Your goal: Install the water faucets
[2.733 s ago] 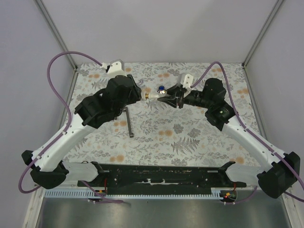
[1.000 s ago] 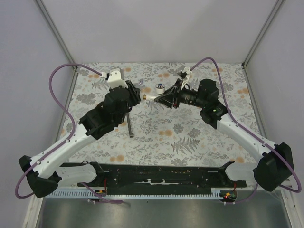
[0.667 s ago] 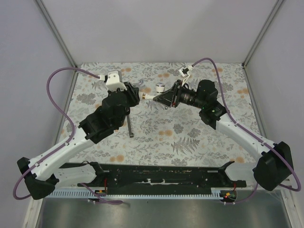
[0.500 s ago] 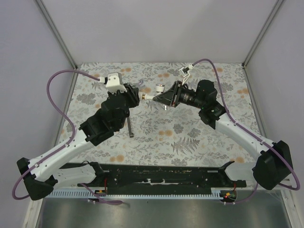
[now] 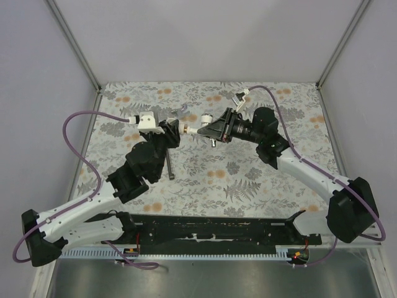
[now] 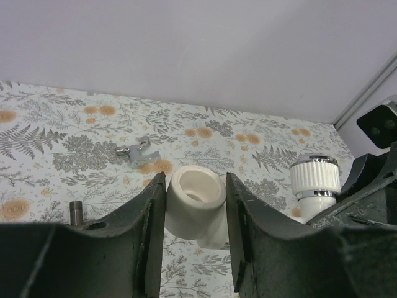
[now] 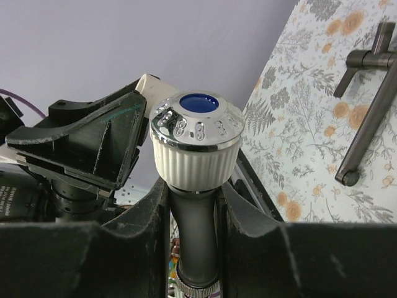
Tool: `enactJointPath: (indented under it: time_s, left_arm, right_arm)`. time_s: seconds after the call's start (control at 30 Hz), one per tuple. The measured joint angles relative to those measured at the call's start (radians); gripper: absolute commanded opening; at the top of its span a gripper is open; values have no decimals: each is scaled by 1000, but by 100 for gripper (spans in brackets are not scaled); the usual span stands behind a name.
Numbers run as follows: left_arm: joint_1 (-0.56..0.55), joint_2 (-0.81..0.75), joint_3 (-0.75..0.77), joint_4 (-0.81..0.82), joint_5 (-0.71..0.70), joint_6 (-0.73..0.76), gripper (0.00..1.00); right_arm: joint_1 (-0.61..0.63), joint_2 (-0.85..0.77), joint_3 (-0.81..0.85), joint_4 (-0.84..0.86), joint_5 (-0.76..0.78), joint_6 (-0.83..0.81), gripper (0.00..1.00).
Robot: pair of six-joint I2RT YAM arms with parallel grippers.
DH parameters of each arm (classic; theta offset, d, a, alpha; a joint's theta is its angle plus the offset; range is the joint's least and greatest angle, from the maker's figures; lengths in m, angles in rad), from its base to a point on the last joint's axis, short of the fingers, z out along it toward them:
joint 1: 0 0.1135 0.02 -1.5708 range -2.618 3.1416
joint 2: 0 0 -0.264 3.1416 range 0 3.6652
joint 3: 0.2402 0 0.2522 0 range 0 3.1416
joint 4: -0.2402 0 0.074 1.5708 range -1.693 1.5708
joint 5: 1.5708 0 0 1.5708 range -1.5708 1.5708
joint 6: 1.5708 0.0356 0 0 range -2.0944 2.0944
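Lighting: bright, even, diffuse light is coming from overhead in all 3 views, and the walls are reading pale lilac-grey.
Shadows: soft, faint ones are lying under both arms on the table [image 5: 248, 180].
Glare: small highlights are glinting on the chrome cap of the faucet [image 7: 197, 133].
Focus: the overhead view is reading sharp. In the 2 wrist views the left tool [image 6: 195, 186] and right tool [image 7: 193, 192] are sinking into near-black, soft at the near edge.

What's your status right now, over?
Left gripper shut on white elbow piece. Right gripper shut on knobbed faucet. Dark T-tool on table, not in the way.
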State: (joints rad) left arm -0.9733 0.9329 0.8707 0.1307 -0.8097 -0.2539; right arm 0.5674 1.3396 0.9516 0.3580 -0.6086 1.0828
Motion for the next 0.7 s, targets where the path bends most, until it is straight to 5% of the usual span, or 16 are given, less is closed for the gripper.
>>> enactJointPath:
  time_s: [0.53, 0.63, 0.7]
  left_arm:
    - [-6, -114, -197, 248, 61, 182, 4]
    - [-7, -131, -208, 252, 74, 195, 22]
    - [-10, -144, -211, 252, 83, 202, 47]
  right_arm:
    - [-3, 99, -29, 157, -74, 226, 0]
    - [-3, 102, -29, 163, -79, 236, 0]
    - [-5, 102, -29, 169, -85, 237, 0]
